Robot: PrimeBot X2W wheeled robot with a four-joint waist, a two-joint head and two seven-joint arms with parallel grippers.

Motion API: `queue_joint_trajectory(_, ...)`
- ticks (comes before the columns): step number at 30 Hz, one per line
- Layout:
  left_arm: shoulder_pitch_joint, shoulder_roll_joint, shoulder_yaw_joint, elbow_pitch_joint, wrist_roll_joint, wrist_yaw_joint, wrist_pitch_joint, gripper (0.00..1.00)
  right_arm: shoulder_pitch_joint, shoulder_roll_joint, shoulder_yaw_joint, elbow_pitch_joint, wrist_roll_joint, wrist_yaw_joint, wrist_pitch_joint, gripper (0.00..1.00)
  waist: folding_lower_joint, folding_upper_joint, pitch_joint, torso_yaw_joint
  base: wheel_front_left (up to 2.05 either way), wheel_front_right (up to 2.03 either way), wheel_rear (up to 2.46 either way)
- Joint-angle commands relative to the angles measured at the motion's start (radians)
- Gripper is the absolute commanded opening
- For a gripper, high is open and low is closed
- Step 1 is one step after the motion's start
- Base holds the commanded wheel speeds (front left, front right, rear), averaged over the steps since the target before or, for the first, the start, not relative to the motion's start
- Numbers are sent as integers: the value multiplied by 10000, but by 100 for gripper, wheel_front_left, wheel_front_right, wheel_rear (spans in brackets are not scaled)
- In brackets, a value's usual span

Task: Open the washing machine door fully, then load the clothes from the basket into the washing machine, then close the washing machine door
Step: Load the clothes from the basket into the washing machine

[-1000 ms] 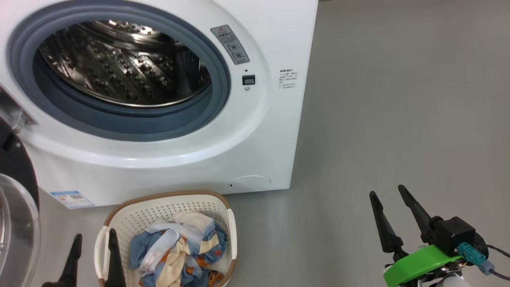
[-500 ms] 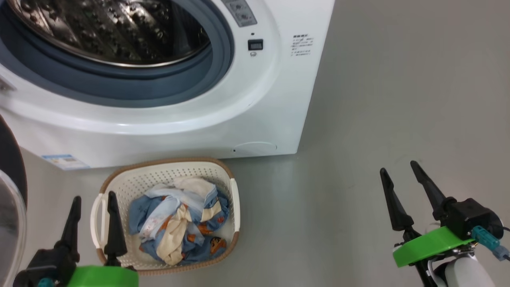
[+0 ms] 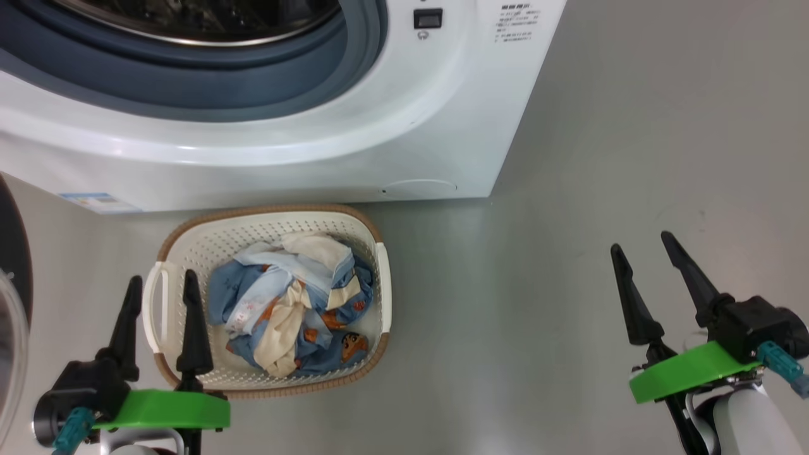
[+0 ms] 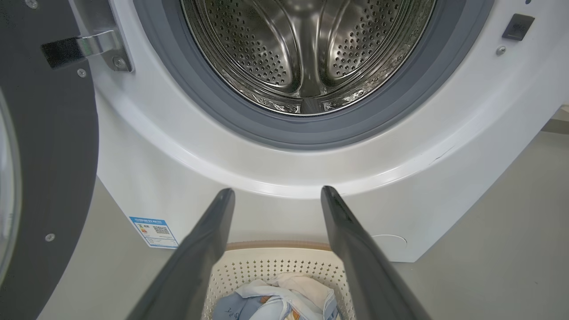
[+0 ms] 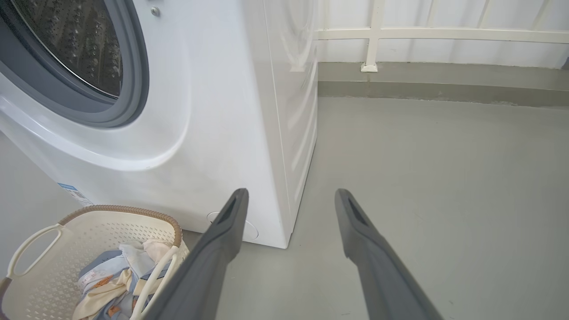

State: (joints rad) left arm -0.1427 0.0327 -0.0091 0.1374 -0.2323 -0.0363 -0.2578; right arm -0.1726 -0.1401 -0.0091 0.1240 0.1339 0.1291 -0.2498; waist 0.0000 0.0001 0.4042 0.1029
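Both the left claw (image 3: 162, 276) and right claw (image 3: 640, 241) gape wide, empty, above smooth grey floor (image 3: 537, 316).

We hold our left gripper (image 3: 162, 276) and right gripper (image 3: 640, 241) near, well apart, both spread wide, empty, aimed far.

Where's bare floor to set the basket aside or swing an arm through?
Widest: grey floor between the cream perforated plastic basket and the open right gripper, beside the white washing machine. Crowded: narrow strip between basket and black-rimmed glass door, by the open left gripper.
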Motion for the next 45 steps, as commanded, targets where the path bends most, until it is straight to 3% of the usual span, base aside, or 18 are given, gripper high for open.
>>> queue_joint_trajectory(1, -210, 175, 240, -99, -47, -103, -40, 100, -209, -38, 218, -230, -30, 16, -120, 100, 0, -1, 232, -7, 0, 0, 0)
queue_joint_trajectory(19, -983, 175, -19, 1112, -108, -646, -40, 100, -490, 155, 84, -349, -98, 16, -120, 100, 0, -1, 1449, -363, 0, 0, 0)
queue_joint_trajectory(30, -2165, 175, -96, 2713, -139, -924, -40, 100, -762, 295, 81, -564, -149, 16, -120, 100, 0, -1, 2627, -615, 0, 0, 0)
queue_joint_trajectory(45, -4253, 677, -1293, 4870, -1490, -942, -40, 100, -1109, 411, -68, -1083, -261, 16, -120, 100, 0, -1, 4308, -825, 0, 0, 0)
